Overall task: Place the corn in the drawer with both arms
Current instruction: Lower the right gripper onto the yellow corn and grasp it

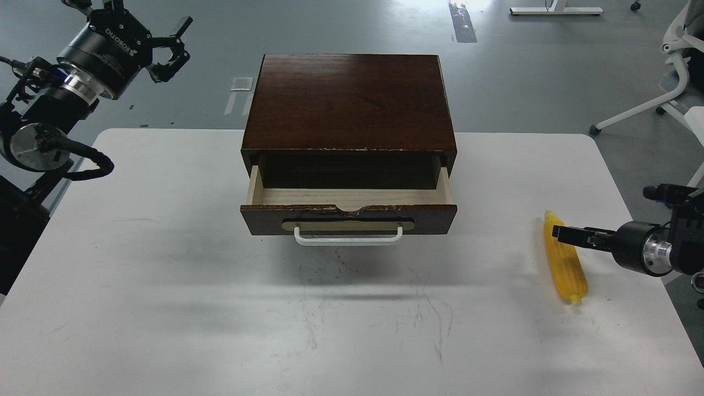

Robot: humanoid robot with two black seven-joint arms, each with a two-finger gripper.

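Note:
The yellow corn (566, 267) lies on the white table (165, 286) at the right, tip pointing away from me. The dark brown box (350, 99) stands at the table's back middle, and its drawer (349, 212) is pulled open, pale inside and empty, with a white handle (348, 236). My right gripper (561, 233) comes in from the right and hovers over the corn's upper part; it looks dark and edge-on. My left gripper (171, 41) is raised at the far left, behind the table, its claw fingers spread, holding nothing.
An office chair (679, 71) stands off the table at the right. The grey floor lies beyond the table's back edge. Scuff marks cover the table in front of the drawer.

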